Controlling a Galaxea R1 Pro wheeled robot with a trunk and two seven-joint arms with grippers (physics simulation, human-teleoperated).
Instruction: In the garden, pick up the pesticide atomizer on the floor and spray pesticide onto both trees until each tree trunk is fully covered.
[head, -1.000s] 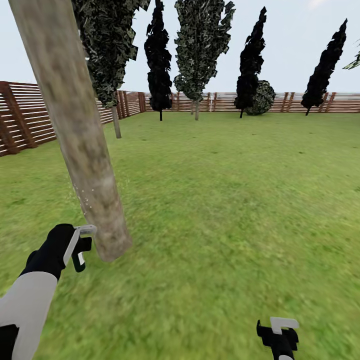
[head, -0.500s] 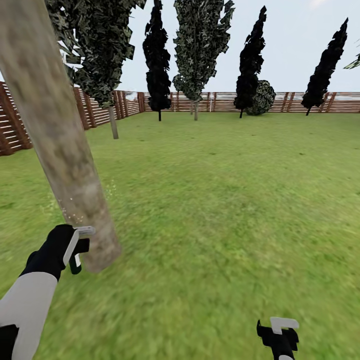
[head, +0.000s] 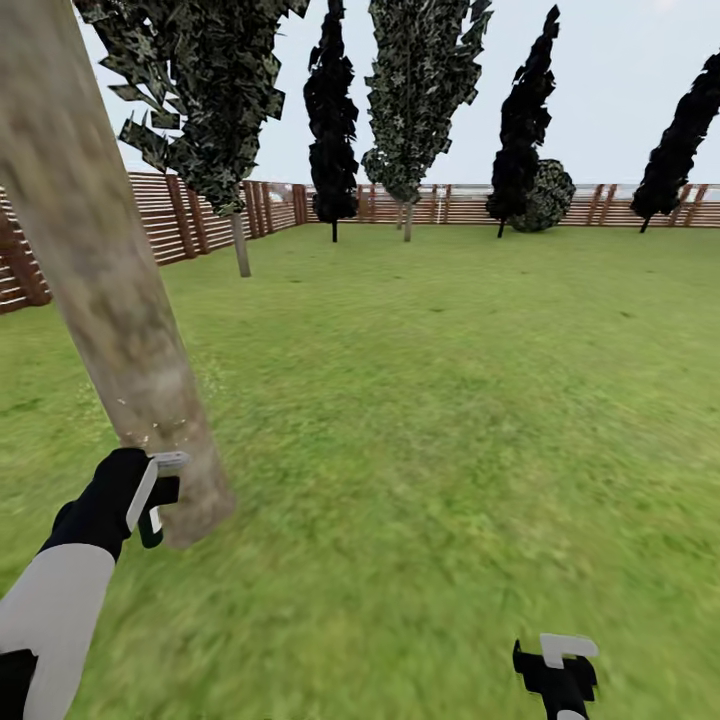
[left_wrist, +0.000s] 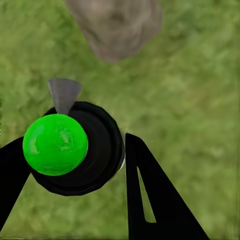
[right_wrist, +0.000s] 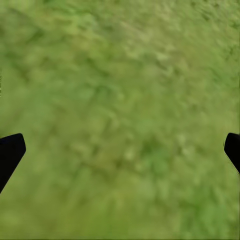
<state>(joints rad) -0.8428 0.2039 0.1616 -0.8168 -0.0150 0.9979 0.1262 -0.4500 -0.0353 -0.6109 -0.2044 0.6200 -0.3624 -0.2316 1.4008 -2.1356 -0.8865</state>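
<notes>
Blurry green grass of the lawn floor (right_wrist: 125, 115) spreads beneath the right gripper (right_wrist: 120, 150), whose two black fingertips (right_wrist: 10, 152) sit spread wide apart, nothing between them.

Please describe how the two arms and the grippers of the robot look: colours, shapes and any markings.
In the head view, the left arm has a smooth light-grey forearm and a black rounded wrist. The left gripper has a pale grey angular bracket over black fingers. The right gripper is black with a similar pale grey plate. In the wrist views, the fingers are flat, black, tapered blades. No cables or markings show.
</notes>
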